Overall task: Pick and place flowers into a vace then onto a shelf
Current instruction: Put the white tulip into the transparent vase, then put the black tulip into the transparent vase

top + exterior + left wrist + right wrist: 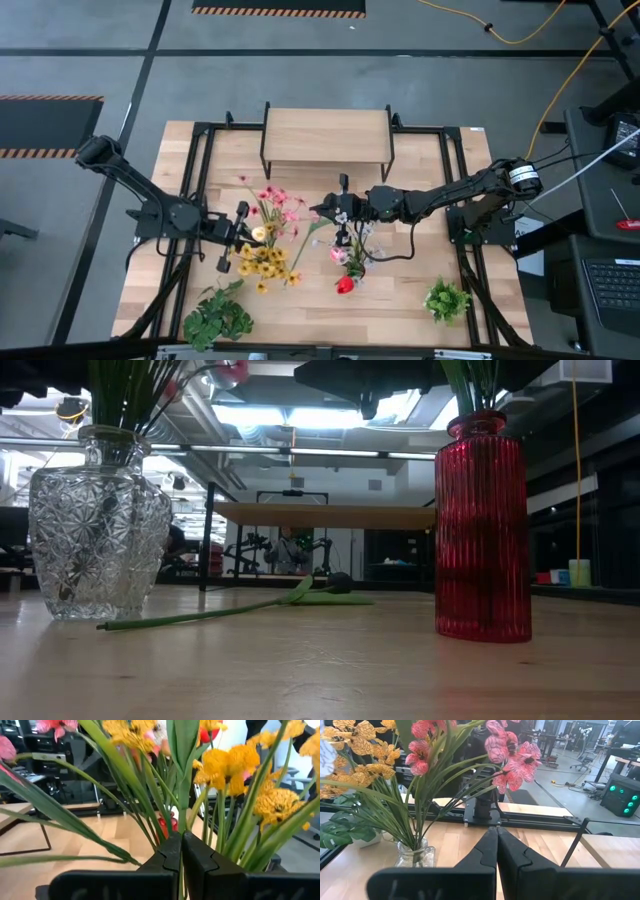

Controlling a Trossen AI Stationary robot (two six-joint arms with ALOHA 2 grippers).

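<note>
A clear cut-glass vase (98, 525) stands on the table and holds yellow and pink flowers (266, 250). A red glass vase (483, 530) holds more flowers (352, 255). Between the vases one loose flower (230, 610) lies flat on the tabletop. At the table's far edge stands the shelf (325, 137), raised on black legs. My left gripper (181, 837) is level among the clear vase's flowers, shut on a green stem. My right gripper (320, 210) is shut on nothing and hangs level above the table between the two vases. My left gripper pinches a green flower stem (182, 822) between its two fingertips. The fingers come at it level, from the table's left side, and lie across the stem. The stem stands upright above the fingers among the other flowers; its lower end is hidden by the gripper.
Two bushy green plants stand near the front edge, one on the left (218, 318) and one on the right (446, 300). Black frame rails (200, 190) run along the table's sides. Bare wood lies in front of the vases.
</note>
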